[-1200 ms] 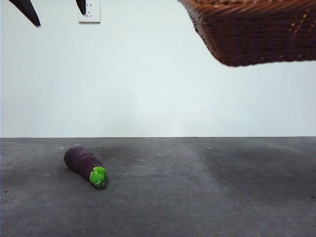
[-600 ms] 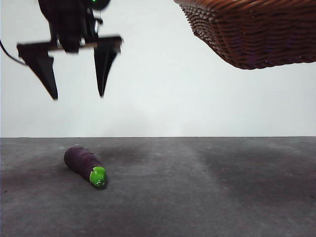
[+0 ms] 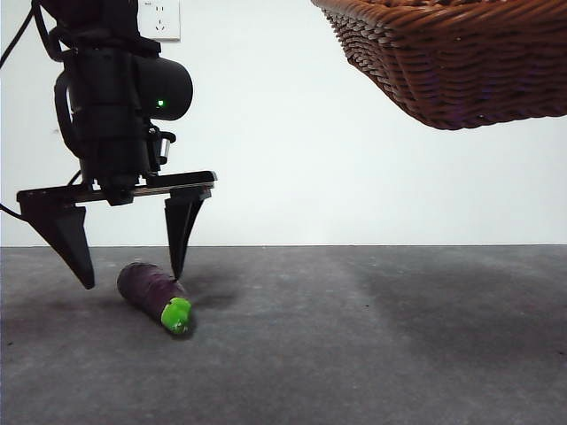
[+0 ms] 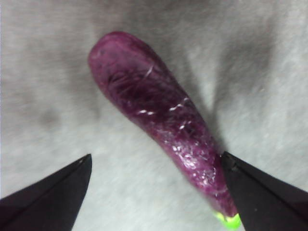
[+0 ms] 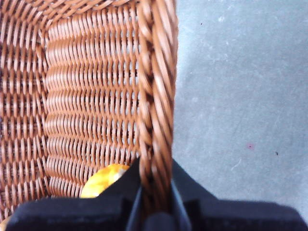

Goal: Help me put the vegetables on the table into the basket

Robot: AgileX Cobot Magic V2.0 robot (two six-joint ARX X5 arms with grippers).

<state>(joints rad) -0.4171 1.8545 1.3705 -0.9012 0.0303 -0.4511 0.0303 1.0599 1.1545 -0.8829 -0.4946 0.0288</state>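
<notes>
The dark purple eggplant with its bright green cap (image 3: 154, 296) lies nearest on the flat dark grey table (image 3: 354, 345), cap end toward the front. My left gripper (image 3: 133, 270) has dropped from high above it in the last half second and now straddles it, jaws wide apart, one tip just beside the eggplant's flank, the other well clear on bare table. That puts me at the point of grasping: a little lower, then close. Off to the right and up, my right gripper (image 5: 154, 192) is clamped on the braided rim of the brown woven wicker basket (image 3: 461, 62), holding it in the air, with a yellow vegetable (image 5: 103, 180) already inside.
</notes>
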